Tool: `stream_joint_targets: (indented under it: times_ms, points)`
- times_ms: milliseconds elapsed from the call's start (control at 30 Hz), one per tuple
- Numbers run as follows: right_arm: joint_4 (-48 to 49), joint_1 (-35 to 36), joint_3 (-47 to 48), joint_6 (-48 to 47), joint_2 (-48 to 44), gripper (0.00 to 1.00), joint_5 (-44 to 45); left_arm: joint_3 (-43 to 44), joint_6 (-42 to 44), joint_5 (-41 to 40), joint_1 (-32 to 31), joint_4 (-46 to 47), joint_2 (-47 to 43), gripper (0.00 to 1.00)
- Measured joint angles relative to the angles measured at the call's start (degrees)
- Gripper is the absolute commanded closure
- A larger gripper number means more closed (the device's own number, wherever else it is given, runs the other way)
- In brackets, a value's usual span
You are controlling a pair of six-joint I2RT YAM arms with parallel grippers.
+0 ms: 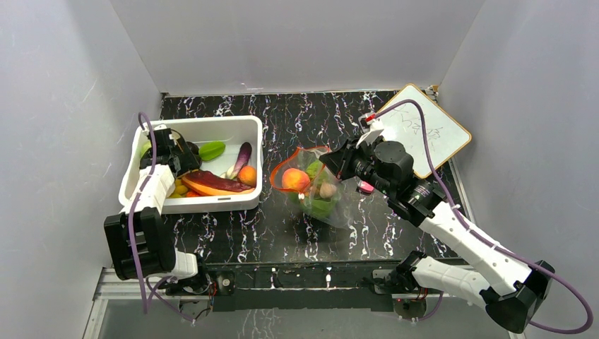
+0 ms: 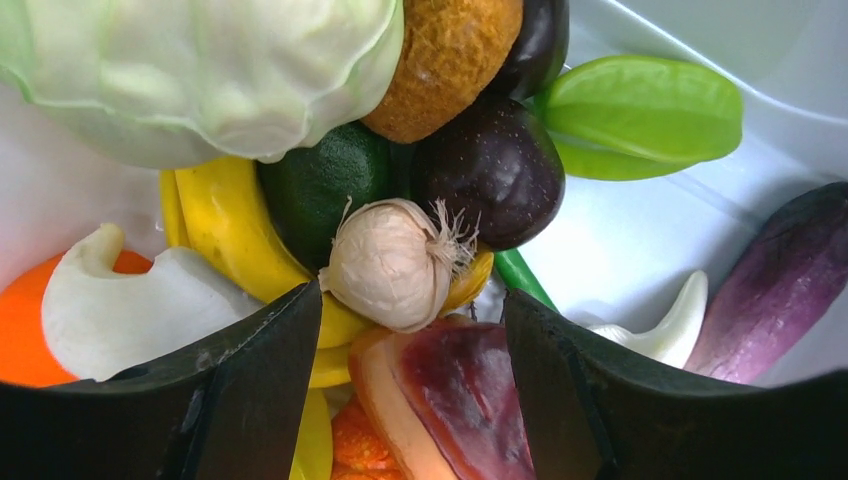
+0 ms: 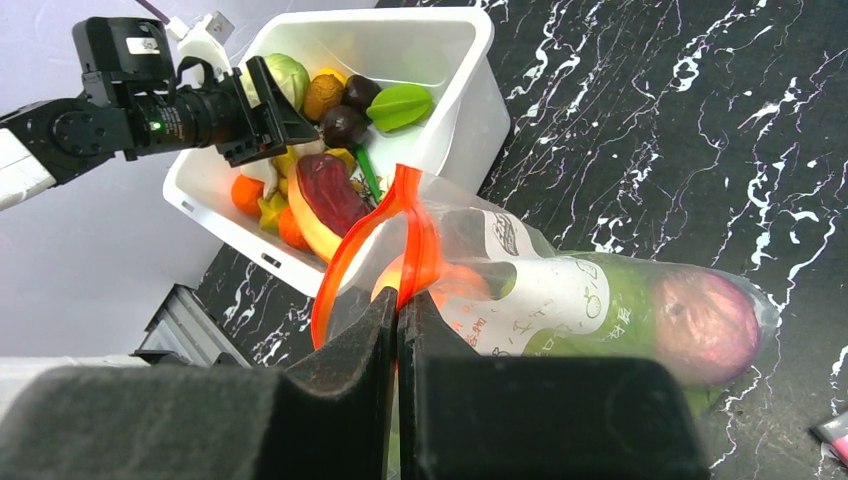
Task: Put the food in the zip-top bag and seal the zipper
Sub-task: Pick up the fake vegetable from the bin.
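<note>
Left end effector (image 2: 410,296) wide over garlic (image 2: 390,262) (in bin (image 2: 640,250)); right end effector (image 3: 398,300) tight on zipper (image 3: 405,215).

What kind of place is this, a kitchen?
Likely a robot test booth: plain grey walls enclose a black marbled tabletop, two robot arms are bolted at its edge, and a white plastic bin holds toy food.

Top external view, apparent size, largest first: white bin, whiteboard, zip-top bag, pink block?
1. White bin
2. Whiteboard, though part of it is hidden
3. Zip-top bag, not far behind the whiteboard
4. Pink block, clearly smallest
</note>
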Motion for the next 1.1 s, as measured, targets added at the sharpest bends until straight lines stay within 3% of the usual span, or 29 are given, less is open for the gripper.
stream_joint_targets:
  times_ms: [267,500,867,1100]
  points:
    - [0.0,0.0,-0.3,0.0,-0.4,1.00,0.0,-0.5,-0.2,1.9,1.0,2.7,4.2,0.45]
    - [0.0,0.0,-0.3,0.0,-0.4,1.00,0.0,-0.5,0.1,4.1,1.1,3.3,5.1,0.71]
    - [0.0,0.0,-0.3,0.0,-0.4,1.00,0.0,-0.5,0.6,6.1,1.4,2.6,4.5,0.77]
    - [0.0,0.0,-0.3,0.0,-0.4,1.00,0.0,-0.4,0.3,8.2,1.4,0.3,-0.9,0.78]
